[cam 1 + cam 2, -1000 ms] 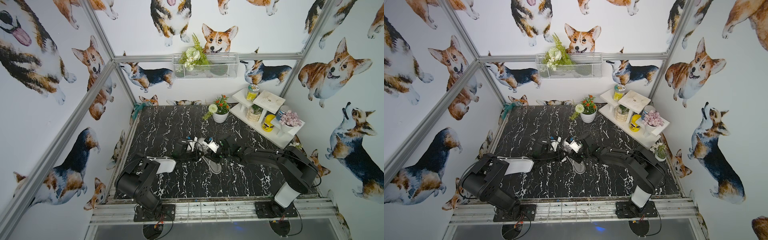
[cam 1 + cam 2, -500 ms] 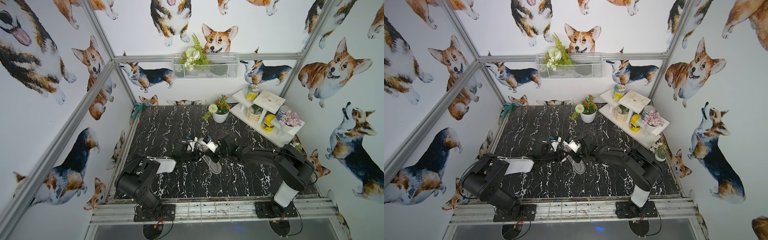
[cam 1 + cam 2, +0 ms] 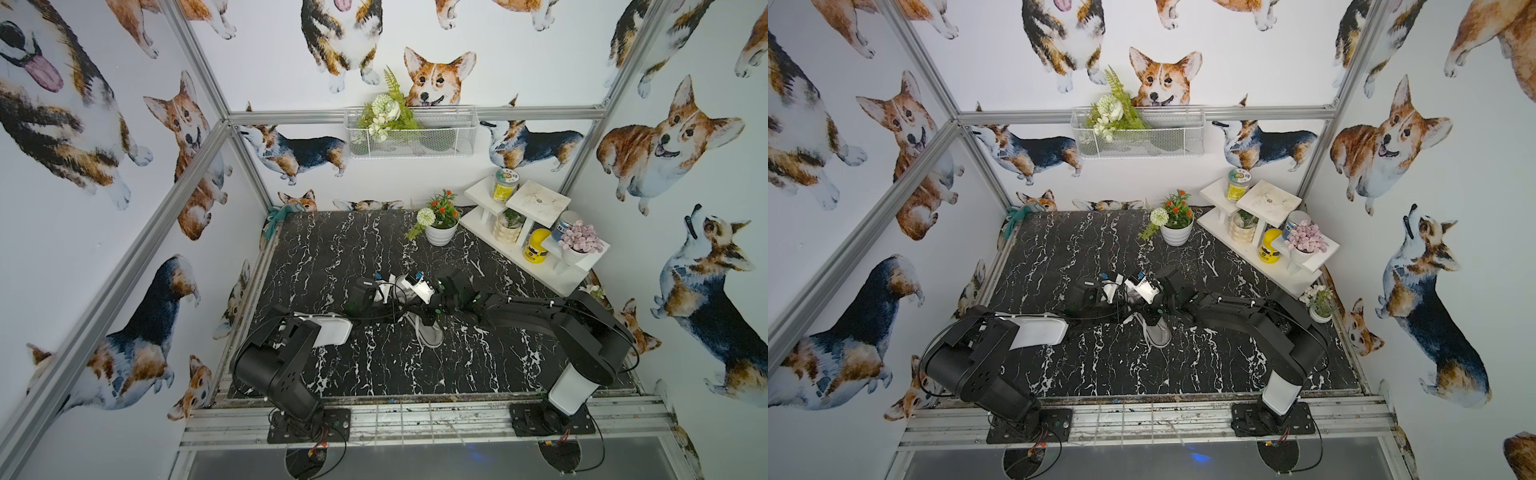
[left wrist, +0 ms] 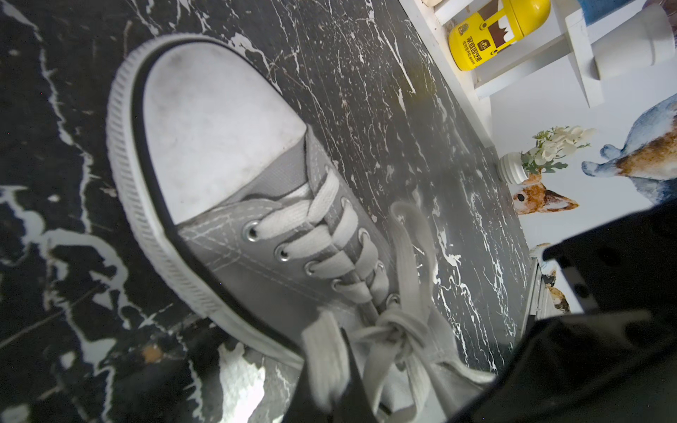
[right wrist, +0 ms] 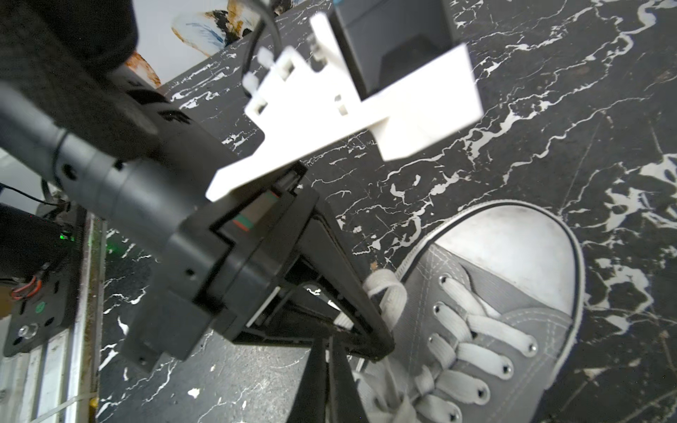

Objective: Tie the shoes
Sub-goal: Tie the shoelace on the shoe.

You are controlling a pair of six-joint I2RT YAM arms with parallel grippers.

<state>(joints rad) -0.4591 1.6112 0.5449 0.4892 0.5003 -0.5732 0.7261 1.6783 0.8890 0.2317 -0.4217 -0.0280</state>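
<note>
In both top views the grey sneaker (image 3: pixel 430 336) (image 3: pixel 1158 332) sits in the middle of the black marbled tabletop (image 3: pixel 332 249). Its toe points away from the arms' bases, and it lies just where it did a second ago. The left arm (image 3: pixel 328 330) has not budged either. The right arm (image 3: pixel 532 309) has crept a little closer over the sneaker, and in that same second its claw went from partly apart to together. From up here both claws are a dark huddle above the lacing, too small to read.

From the left wrist, the white toe cap and the crossed laces (image 4: pixel 329 234) run up to a knot (image 4: pixel 394 327) at the top eyelets, with loose flat strands fanning out of it. The left claw (image 4: pixel 346 351) shows as a dark wedge, fingers together, right against one of those strands.

From the right wrist, the left claw (image 5: pixel 377 340) is plain to see at the sneaker's side. A bend of lace curls round its finger and a bit of white shows between the fingers, so I take it to be clamped on a lace. The right claw (image 5: pixel 329 366) is a narrow black wedge with no gap, close by more strands. Whether it has a lace pinched I cannot tell.

My reading is that the right side has just taken, or tried to take, its own hold. If both ends are now held, the knot or a bow can be drawn tight. If that claw has closed on nothing, it will need another try.
</note>
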